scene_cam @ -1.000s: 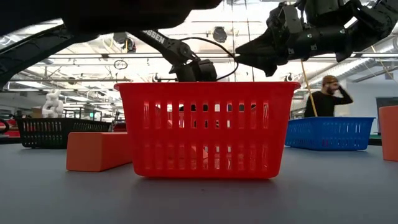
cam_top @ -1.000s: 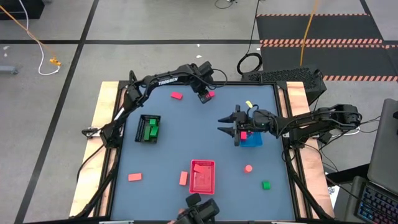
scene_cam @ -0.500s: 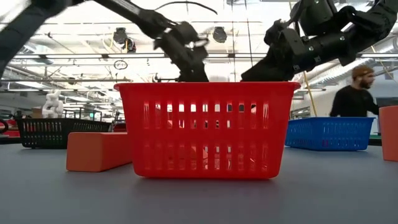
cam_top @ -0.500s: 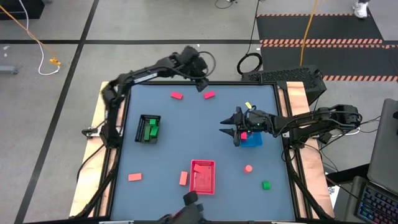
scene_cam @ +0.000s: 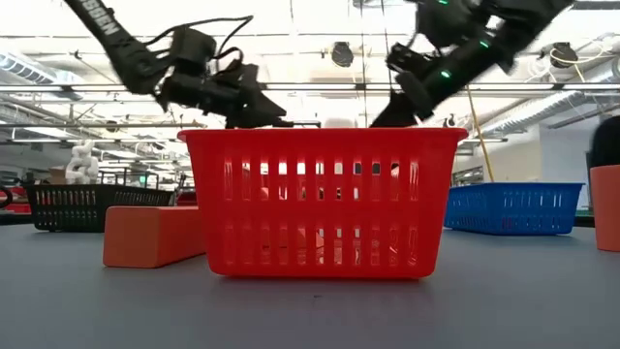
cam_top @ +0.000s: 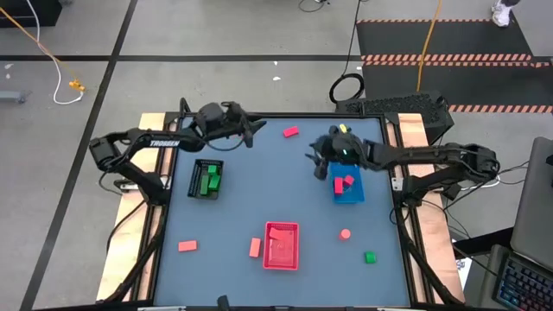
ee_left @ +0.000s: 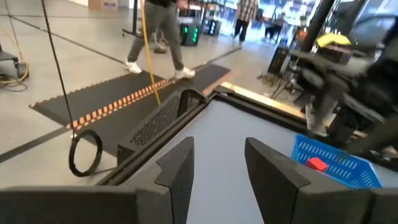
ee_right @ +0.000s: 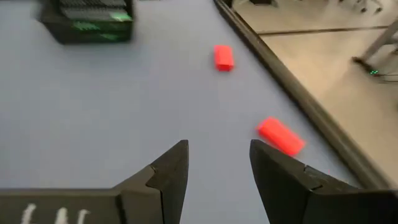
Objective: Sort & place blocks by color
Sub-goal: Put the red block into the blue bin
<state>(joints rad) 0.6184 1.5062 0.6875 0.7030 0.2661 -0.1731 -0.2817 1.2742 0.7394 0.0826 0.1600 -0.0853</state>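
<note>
Readable text: one brand word on the left arm.

From my remote station, the only lettering I can make out is white capitals reading "TROSSEN" on the dark link of the left arm (cam_top: 162, 142), seen from above. In the low view a few white letters show on an arm link (scene_cam: 102, 19) at the top left, too partial for me to read.

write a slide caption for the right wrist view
Right gripper, fingers open and empty, looks across the blue-grey table at two magenta-red blocks and the black tray.
</note>
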